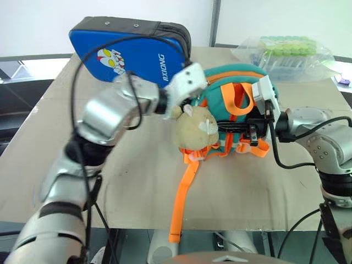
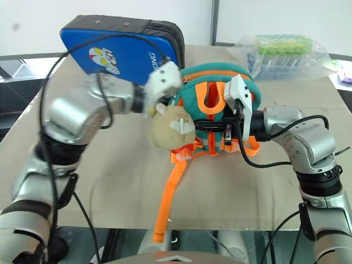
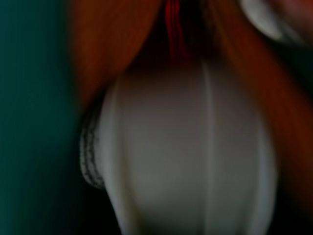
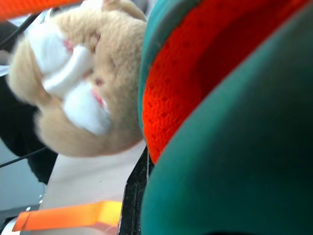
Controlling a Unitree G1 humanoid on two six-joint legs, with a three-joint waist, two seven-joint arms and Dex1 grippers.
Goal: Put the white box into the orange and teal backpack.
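Backpack: orange and teal backpack (image 1: 234,104) mid-table, plush toy (image 1: 196,127) on its left front.
White box: white box (image 3: 190,156) held at the orange-lined opening, clamped in left gripper (image 1: 184,104).
Right gripper: right gripper (image 2: 234,129) fingers together, pinching backpack's opening rim beside the plush toy.
Far side: blue case (image 1: 132,52) far left, clear bag (image 1: 286,55) far right.

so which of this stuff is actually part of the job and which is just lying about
Part of the job:
- white box
- backpack, with the plush toy attached to it

Just lying about:
- blue case
- clear bag of green items
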